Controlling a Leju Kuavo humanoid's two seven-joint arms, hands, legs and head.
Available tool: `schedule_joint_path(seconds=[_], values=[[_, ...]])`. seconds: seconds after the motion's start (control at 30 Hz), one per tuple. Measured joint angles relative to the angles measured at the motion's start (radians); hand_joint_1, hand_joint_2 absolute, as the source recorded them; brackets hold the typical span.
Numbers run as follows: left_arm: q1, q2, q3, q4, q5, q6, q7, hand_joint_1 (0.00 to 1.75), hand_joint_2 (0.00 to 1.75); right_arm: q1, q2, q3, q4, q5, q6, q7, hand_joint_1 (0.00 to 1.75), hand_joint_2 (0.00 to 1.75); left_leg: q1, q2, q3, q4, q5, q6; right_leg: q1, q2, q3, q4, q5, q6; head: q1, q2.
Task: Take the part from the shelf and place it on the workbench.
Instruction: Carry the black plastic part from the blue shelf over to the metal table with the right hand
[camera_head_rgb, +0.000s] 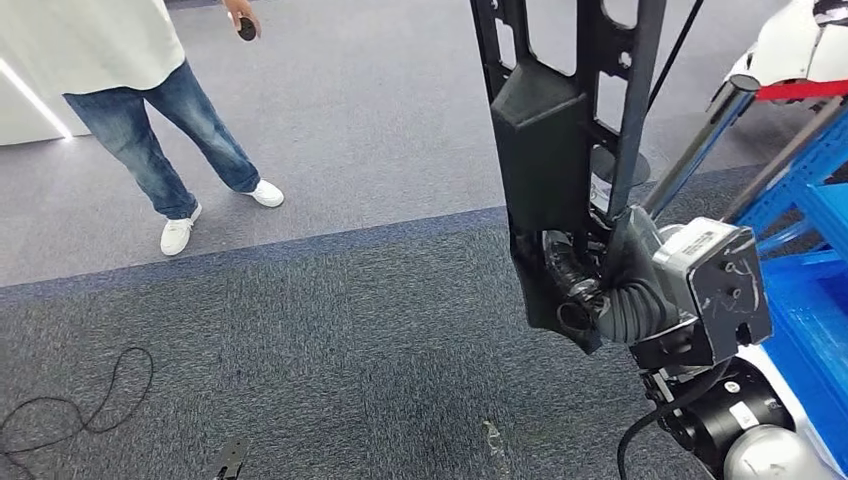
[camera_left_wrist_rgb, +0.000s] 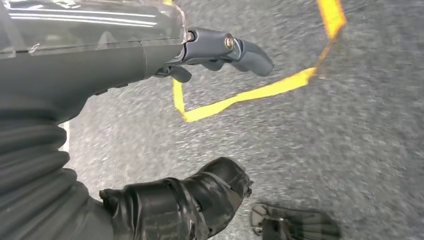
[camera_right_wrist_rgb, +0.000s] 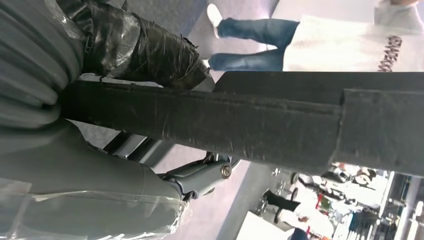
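Gripping the long black part (camera_head_rgb: 560, 130) near its lower end with the right hand (camera_head_rgb: 610, 290), fingers (camera_right_wrist_rgb: 145, 47) wrapping the bar, holding it upright above the grey carpet (camera_head_rgb: 330, 330). Hanging over yellow floor tape (camera_left_wrist_rgb: 240, 97) with the left hand (camera_left_wrist_rgb: 200, 55), fingers apart (holding nothing). Passing blue shelving (camera_head_rgb: 810, 250) just beside; farther off, standing on carpet, a person (camera_head_rgb: 150, 90).

grey carpet floor (camera_head_rgb: 330, 180), blue shelving (camera_head_rgb: 810, 240), yellow floor tape (camera_left_wrist_rgb: 250, 95)

part (camera_head_rgb: 560, 130) top cropped, person (camera_head_rgb: 150, 90) cut off
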Motion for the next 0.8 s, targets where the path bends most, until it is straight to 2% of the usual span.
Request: schedule_joint_path(seconds=[0.03, 0.07, 0.1, 0.13, 0.17, 0.2, 0.23, 0.27, 0.3, 0.33, 0.37, 0.4, 0.43, 0.47, 0.5, 0.53, 0.57, 0.6, 0.63, 0.67, 0.7, 0.73, 0.77, 0.8], values=[[0.002, 0.001, 0.000, 0.000, 0.000, 0.000, 0.000, 0.00, 1.75, -0.002, 0.001, 0.000, 0.000, 0.000, 0.000, 0.000, 1.75, 1.75, 0.003, -0.011, 0.011, -0.011, 0.003, 0.005, 0.000, 0.024, -0.004, 0.018, -0.014, 0.002, 0.001, 0.000], [0.002, 0.002, 0.000, 0.000, 0.000, 0.000, 0.001, 0.00, 1.75, -0.003, 0.001, 0.000, 0.001, 0.000, 0.000, 0.000, 1.75, 1.75, 0.007, -0.021, 0.020, -0.020, 0.005, 0.010, -0.001, 0.057, -0.020, 0.059, -0.035, 0.003, 0.003, 0.000], [-0.001, 0.001, 0.000, 0.000, 0.000, 0.000, 0.001, 0.00, 1.75, -0.003, 0.002, 0.000, 0.001, 0.000, 0.000, 0.000, 1.75, 1.75, 0.006, -0.032, 0.024, -0.022, 0.004, 0.014, -0.001, 0.088, -0.051, 0.121, -0.061, 0.001, 0.004, 0.000], [-0.003, 0.001, 0.000, 0.000, 0.000, 0.000, 0.001, 0.00, 1.75, -0.002, 0.002, 0.000, 0.002, 0.000, 0.000, 0.000, 1.75, 1.75, 0.006, -0.044, 0.025, -0.021, 0.002, 0.018, 0.000, 0.107, -0.093, 0.191, -0.085, 0.001, 0.005, 0.000], [-0.006, 0.001, -0.001, 0.000, 0.000, 0.000, 0.001, 0.00, 1.75, 0.000, 0.002, 0.000, 0.003, 0.000, 0.000, 0.000, 1.75, 1.75, 0.006, -0.058, 0.026, -0.019, -0.001, 0.020, 0.000, 0.117, -0.131, 0.248, -0.096, 0.003, 0.006, 0.000], [-0.007, 0.001, -0.001, 0.000, 0.000, 0.000, 0.001, 0.00, 1.75, 0.002, 0.002, 0.001, 0.004, 0.000, 0.000, 0.000, 1.75, 1.75, 0.007, -0.074, 0.027, -0.016, -0.004, 0.020, 0.000, 0.121, -0.156, 0.273, -0.087, 0.005, 0.006, 0.000], [-0.006, 0.001, -0.001, 0.000, 0.000, 0.000, 0.001, 0.00, 1.75, 0.003, 0.002, 0.001, 0.006, 0.000, 0.000, 0.000, 1.75, 1.75, 0.008, -0.090, 0.029, -0.010, -0.009, 0.018, -0.001, 0.123, -0.162, 0.259, -0.059, 0.006, 0.006, 0.000], [-0.005, 0.001, -0.001, 0.000, 0.000, 0.000, 0.002, 0.00, 1.75, 0.003, 0.002, 0.001, 0.006, 0.000, 0.000, 0.000, 1.75, 1.75, 0.010, -0.107, 0.030, -0.002, -0.015, 0.014, -0.004, 0.130, -0.148, 0.205, -0.014, 0.009, 0.007, 0.000], [-0.004, 0.001, -0.001, 0.000, 0.000, -0.001, 0.002, 0.00, 1.75, 0.003, 0.002, 0.001, 0.007, 0.000, 0.000, 0.000, 1.75, 1.75, 0.013, -0.122, 0.028, 0.009, -0.022, 0.010, -0.009, 0.151, -0.126, 0.142, 0.024, 0.011, 0.007, 0.000], [-0.004, 0.001, -0.001, 0.000, 0.000, -0.001, 0.002, 0.00, 1.75, 0.003, 0.003, 0.001, 0.007, 0.000, 0.000, 0.000, 1.75, 1.75, 0.015, -0.137, 0.023, 0.023, -0.030, 0.004, -0.014, 0.179, -0.104, 0.085, 0.047, 0.013, 0.007, 0.000], [-0.005, 0.001, -0.001, 0.000, 0.000, -0.001, 0.002, 0.00, 1.75, 0.003, 0.003, 0.001, 0.008, 0.000, 0.000, 0.000, 1.75, 1.75, 0.017, -0.150, 0.015, 0.033, -0.034, -0.003, -0.017, 0.203, -0.091, 0.049, 0.058, 0.013, 0.007, 0.000], [-0.006, 0.001, -0.001, 0.000, 0.000, -0.001, 0.001, 0.00, 1.75, 0.004, 0.004, 0.002, 0.008, 0.000, 0.000, 0.000, 1.75, 1.75, 0.019, -0.163, 0.006, 0.039, -0.036, -0.009, -0.018, 0.218, -0.086, 0.037, 0.053, 0.011, 0.008, 0.000], [-0.006, 0.002, -0.001, 0.000, 0.000, -0.001, 0.000, 0.00, 1.75, 0.003, 0.004, 0.002, 0.009, 0.000, 0.000, 0.000, 1.75, 1.75, 0.020, -0.178, -0.001, 0.040, -0.035, -0.015, -0.016, 0.215, -0.085, 0.034, 0.050, 0.007, 0.008, 0.000], [-0.004, 0.003, -0.002, 0.000, -0.001, -0.001, -0.005, 0.00, 1.75, 0.002, 0.005, 0.003, 0.010, 0.000, 0.000, 0.000, 1.75, 1.75, 0.023, -0.189, -0.006, 0.039, -0.034, -0.021, -0.017, 0.201, -0.084, 0.033, 0.051, 0.000, 0.008, 0.000], [0.000, 0.003, -0.002, 0.000, -0.005, -0.001, -0.013, 0.00, 1.75, -0.001, 0.006, 0.005, 0.010, 0.000, 0.000, 0.000, 1.75, 1.75, 0.023, -0.181, -0.010, 0.043, -0.035, -0.025, -0.017, 0.188, -0.079, 0.030, 0.051, -0.006, 0.007, 0.000], [0.002, 0.002, -0.002, 0.000, -0.010, -0.002, -0.023, 0.00, 1.75, -0.005, 0.007, 0.006, 0.010, 0.000, 0.000, -0.002, 1.75, 1.75, 0.021, -0.154, -0.019, 0.058, -0.041, -0.031, -0.017, 0.174, -0.073, 0.026, 0.051, -0.011, 0.002, 0.000], [0.002, 0.002, -0.003, 0.000, -0.017, -0.003, -0.031, 0.00, 1.75, -0.008, 0.008, 0.007, 0.010, 0.000, -0.001, -0.004, 1.75, 1.75, 0.020, -0.116, -0.036, 0.091, -0.057, -0.035, -0.017, 0.158, -0.067, 0.021, 0.050, -0.016, -0.002, 0.000], [0.001, 0.001, -0.004, 0.000, -0.025, -0.006, -0.036, 0.00, 1.75, -0.011, 0.009, 0.007, 0.011, 0.000, -0.001, -0.006, 1.75, 1.75, 0.019, -0.073, -0.063, 0.143, -0.079, -0.040, -0.013, 0.142, -0.061, 0.019, 0.048, -0.020, -0.007, 0.000], [-0.003, 0.000, -0.006, 0.000, -0.035, -0.012, -0.037, 0.00, 1.75, -0.013, 0.010, 0.008, 0.011, 0.001, -0.002, -0.007, 1.75, 1.75, 0.022, -0.047, -0.099, 0.205, -0.104, -0.044, -0.010, 0.124, -0.056, 0.017, 0.045, -0.023, -0.011, 0.000], [-0.005, -0.001, -0.008, 0.000, -0.045, -0.018, -0.033, 0.00, 1.75, -0.014, 0.012, 0.009, 0.012, 0.001, -0.002, -0.008, 1.75, 1.75, 0.025, -0.035, -0.133, 0.261, -0.122, -0.046, -0.008, 0.106, -0.052, 0.017, 0.041, -0.026, -0.011, 0.000], [-0.006, -0.002, -0.013, 0.000, -0.056, -0.026, -0.025, 0.00, 1.75, -0.017, 0.014, 0.011, 0.013, 0.003, -0.002, -0.008, 1.75, 1.75, 0.027, -0.030, -0.156, 0.297, -0.127, -0.048, -0.006, 0.089, -0.048, 0.017, 0.037, -0.027, -0.011, 0.000], [-0.006, -0.003, -0.018, 0.000, -0.067, -0.033, -0.016, 0.00, 1.75, -0.019, 0.017, 0.014, 0.014, 0.004, -0.002, -0.008, 1.75, 1.75, 0.029, -0.028, -0.161, 0.299, -0.115, -0.048, -0.006, 0.074, -0.044, 0.018, 0.033, -0.027, -0.011, 0.000], [-0.006, -0.004, -0.024, 0.000, -0.077, -0.037, -0.009, 0.00, 1.75, -0.024, 0.021, 0.017, 0.014, 0.007, -0.003, -0.008, 1.75, 1.75, 0.030, -0.025, -0.145, 0.263, -0.086, -0.048, -0.005, 0.059, -0.038, 0.018, 0.028, -0.026, -0.011, 0.000], [-0.005, -0.003, -0.029, 0.000, -0.085, -0.039, -0.006, 0.00, 1.75, -0.031, 0.025, 0.020, 0.014, 0.010, -0.003, -0.008, 1.75, 1.75, 0.030, -0.014, -0.113, 0.201, -0.049, -0.047, -0.005, 0.046, -0.031, 0.017, 0.023, -0.024, -0.011, 0.000]])
